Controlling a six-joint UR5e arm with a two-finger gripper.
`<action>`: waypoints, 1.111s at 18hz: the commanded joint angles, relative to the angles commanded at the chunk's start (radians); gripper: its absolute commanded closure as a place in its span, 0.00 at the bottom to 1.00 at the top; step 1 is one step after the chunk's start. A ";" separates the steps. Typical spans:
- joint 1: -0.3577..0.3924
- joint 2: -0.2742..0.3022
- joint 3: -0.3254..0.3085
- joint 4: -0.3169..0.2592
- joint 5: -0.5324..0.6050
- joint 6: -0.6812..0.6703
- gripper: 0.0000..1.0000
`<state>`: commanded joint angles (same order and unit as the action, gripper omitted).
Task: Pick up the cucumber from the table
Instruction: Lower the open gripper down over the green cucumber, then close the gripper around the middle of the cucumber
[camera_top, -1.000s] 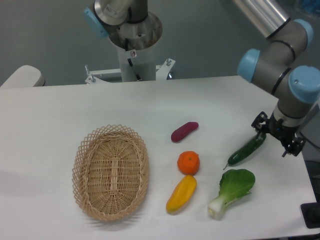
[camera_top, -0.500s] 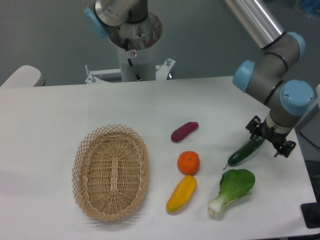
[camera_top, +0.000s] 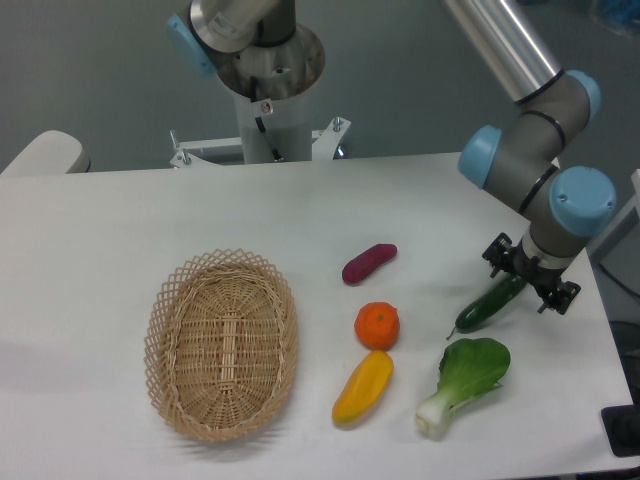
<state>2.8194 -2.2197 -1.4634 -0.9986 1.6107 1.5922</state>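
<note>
Gripper (camera_top: 521, 277) shifted left, jaws open astride cucumber's (camera_top: 487, 303) upper end

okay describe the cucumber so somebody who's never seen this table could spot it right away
On the white table, look to the right side, past the wicker basket. Under the arm's pincer, just above the leafy bok choy, lies the cucumber: the only slim, dark green, glossy thing there.
</note>
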 joint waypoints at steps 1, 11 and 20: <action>0.000 0.000 0.002 -0.002 0.000 0.002 0.42; 0.002 0.008 0.003 -0.012 0.000 0.023 0.83; -0.002 0.040 0.046 -0.083 0.034 0.054 0.87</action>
<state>2.8179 -2.1799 -1.4175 -1.0813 1.6444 1.6459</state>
